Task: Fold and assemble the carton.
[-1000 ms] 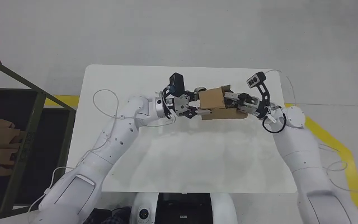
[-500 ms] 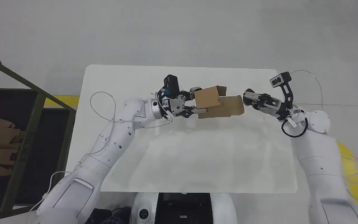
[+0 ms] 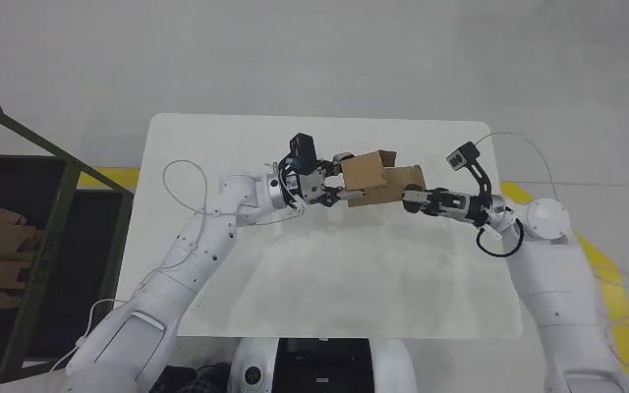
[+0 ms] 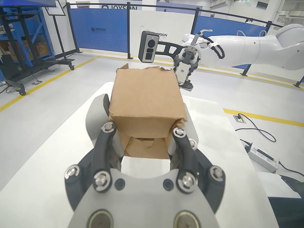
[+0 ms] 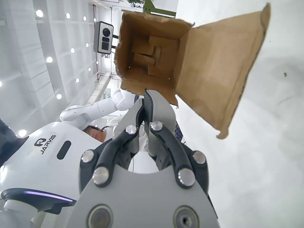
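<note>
Carton (image 3: pixel 371 175): held off the desk (image 3: pixel 295 285), over its far middle part, lying roughly level between the two arms.

Left pincer (image 3: pixel 341 187): clamped on the carton's closed end. In the left wrist view its fingers (image 4: pixel 107 129) flank that end on both sides, with the carton (image 4: pixel 144 96) running straight away from them.

Open end: faces the right arm. In the right wrist view the mouth of the carton (image 5: pixel 152 55) shows folded inner tabs at the bottom. One big flap (image 5: pixel 220 67) stands swung out from the mouth's edge.

Right pincer (image 5: pixel 145 96): narrowed to nothing, tips pressed together, no card between them that I can make out. The tips sit right at the rim of the mouth; contact cannot be told. In the top view it lies at the near side of the flap (image 3: pixel 405 182), just beside it (image 3: pixel 406 197).

Change against 0.5 s ago: the right pincer was just off the flap's end, a little further toward the desk's right side. Now it is in close, nearer the robot and against the mouth. Carton and left pincer hold about the same spot.

Change against 1.0 s ago: the right pincer was at the open end, and the flap already stuck out much as it does now.
</note>
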